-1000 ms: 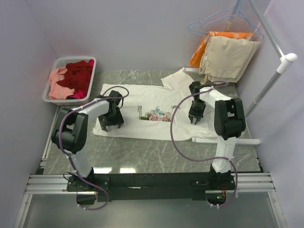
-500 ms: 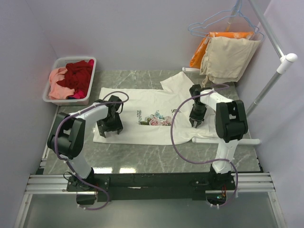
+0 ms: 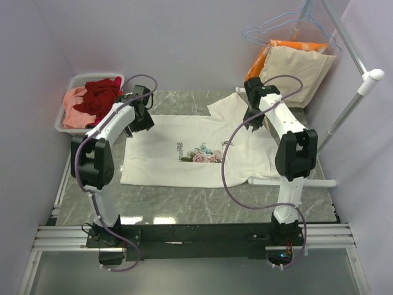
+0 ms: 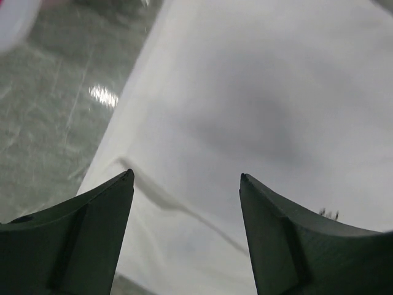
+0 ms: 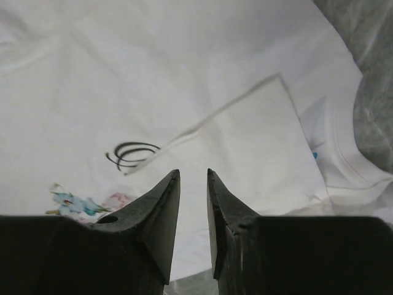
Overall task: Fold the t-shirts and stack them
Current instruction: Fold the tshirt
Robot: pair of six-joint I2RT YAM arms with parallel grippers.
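The grey-green, marble-veined desk (image 3: 202,196) carried one white short-sleeved cotton t-shirt (image 3: 184,132), spread nearly flat across its middle, print side up, with pink roses and dark script lettering at the chest. Its near right sleeve lay folded over in a soft crease. One plain beige cloth (image 3: 295,77) hung in loose folds at the far right, half covering one bright orange cloth (image 3: 256,67). One white rectangular plastic basket (image 3: 98,76) stood at the far left corner and held crumpled tees in dark red (image 3: 101,98), bright magenta-red and salmon pink (image 3: 73,110). The left end effector (image 4: 184,175) hovered over the white shirt's far left edge, its fingers spread wide and empty. The right end effector (image 5: 193,171) hung above the folded sleeve, fingers narrowly parted, pinching nothing.
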